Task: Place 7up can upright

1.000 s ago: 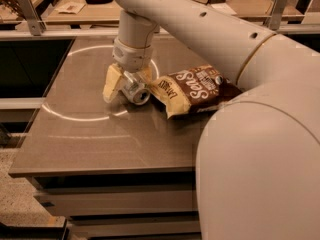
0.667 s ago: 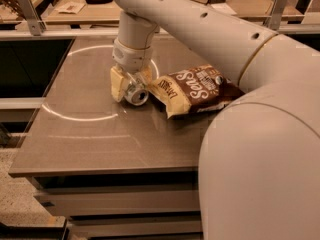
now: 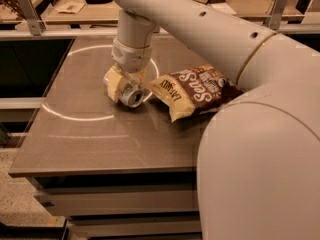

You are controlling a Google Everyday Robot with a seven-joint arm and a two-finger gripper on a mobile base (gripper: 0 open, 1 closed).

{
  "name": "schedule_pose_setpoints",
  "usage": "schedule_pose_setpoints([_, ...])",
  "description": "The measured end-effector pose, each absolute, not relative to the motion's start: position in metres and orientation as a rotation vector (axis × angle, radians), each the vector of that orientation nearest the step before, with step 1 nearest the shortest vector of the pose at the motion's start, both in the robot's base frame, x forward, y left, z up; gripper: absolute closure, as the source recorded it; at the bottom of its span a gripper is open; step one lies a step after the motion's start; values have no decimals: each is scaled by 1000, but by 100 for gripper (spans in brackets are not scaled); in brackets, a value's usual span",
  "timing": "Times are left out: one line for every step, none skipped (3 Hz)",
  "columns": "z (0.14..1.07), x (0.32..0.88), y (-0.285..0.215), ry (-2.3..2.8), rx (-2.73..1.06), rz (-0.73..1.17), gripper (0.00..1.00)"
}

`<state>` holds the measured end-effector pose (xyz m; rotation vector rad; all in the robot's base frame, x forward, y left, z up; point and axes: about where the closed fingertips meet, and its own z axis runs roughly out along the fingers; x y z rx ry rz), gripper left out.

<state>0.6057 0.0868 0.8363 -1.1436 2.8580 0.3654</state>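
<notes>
The 7up can (image 3: 133,97) lies on its side on the brown table (image 3: 100,144), its silver end facing me. My gripper (image 3: 128,90) comes down on it from above at the table's middle. One yellowish finger (image 3: 115,84) presses the can's left side and the other sits on its right. The jaws are closed against the can, which still rests on the tabletop. Most of the can's body is hidden by the fingers.
A brown-and-yellow chip bag (image 3: 196,88) lies just right of the can, almost touching it. My large white arm (image 3: 260,149) fills the right foreground. A cluttered desk (image 3: 90,4) stands behind the table. The table's front edge (image 3: 100,170) is near.
The fingers have closed inward onto the can; the left finger moved right against it. The can has barely shifted and the chip bag has shifted slightly.
</notes>
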Motion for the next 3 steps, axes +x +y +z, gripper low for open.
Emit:
schedule_pose_setpoints([865, 603, 80, 2821, -1230, 325, 100])
schedule_pose_setpoints([906, 604, 65, 2770, -1261, 278, 100])
schedule_pose_setpoints([936, 609, 64, 2706, -1273, 330, 100])
